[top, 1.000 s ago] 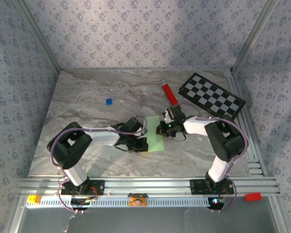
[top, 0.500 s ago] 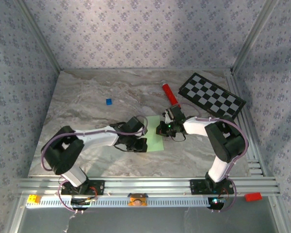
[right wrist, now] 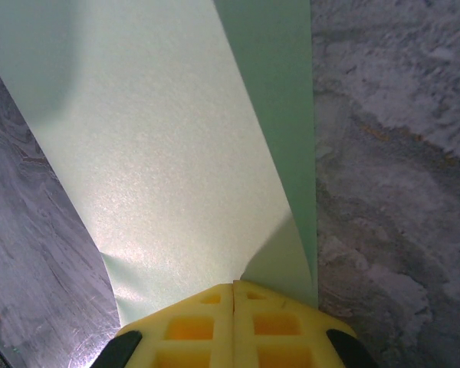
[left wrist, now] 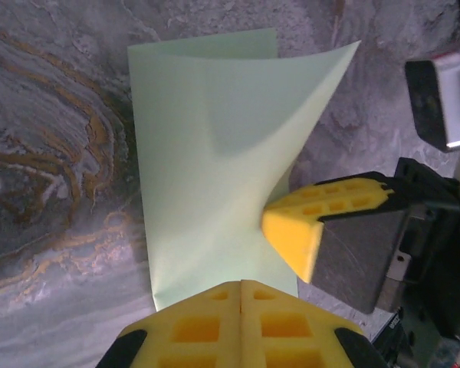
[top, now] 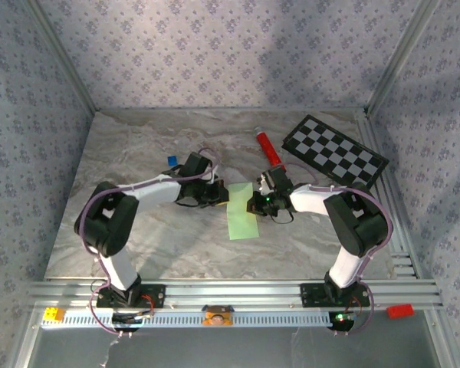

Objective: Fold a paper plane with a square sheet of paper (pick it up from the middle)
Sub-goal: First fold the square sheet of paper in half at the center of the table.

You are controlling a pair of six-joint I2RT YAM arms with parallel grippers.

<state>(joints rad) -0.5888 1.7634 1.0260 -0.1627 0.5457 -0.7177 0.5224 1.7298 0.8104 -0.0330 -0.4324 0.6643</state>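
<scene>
The square sheet of paper (top: 242, 218) lies mid-table as a narrow pale green rectangle, not a paper plane. In the left wrist view the paper (left wrist: 199, 153) lies mostly flat, with its far right corner curling up. My left gripper (top: 221, 195) sits at the strip's upper left edge. Its yellow fingers are shut, and its tips (left wrist: 241, 285) overlap the paper's near edge. From the right, my right gripper (top: 257, 203) is shut on the paper's edge. A flap of the paper (right wrist: 161, 153) rises into its closed tips (right wrist: 234, 287). One of its yellow fingers (left wrist: 295, 234) shows in the left wrist view.
A red tube (top: 267, 148) lies just behind the right gripper, and a black-and-white checkerboard (top: 335, 151) sits at the back right. A tiny blue square (top: 172, 160) lies behind the left gripper. Patterned walls enclose the marble table (top: 130, 247).
My left gripper has swung from the paper's lower left corner up and back to its upper left edge, uncovering the whole strip. The right gripper has stayed where it was.
</scene>
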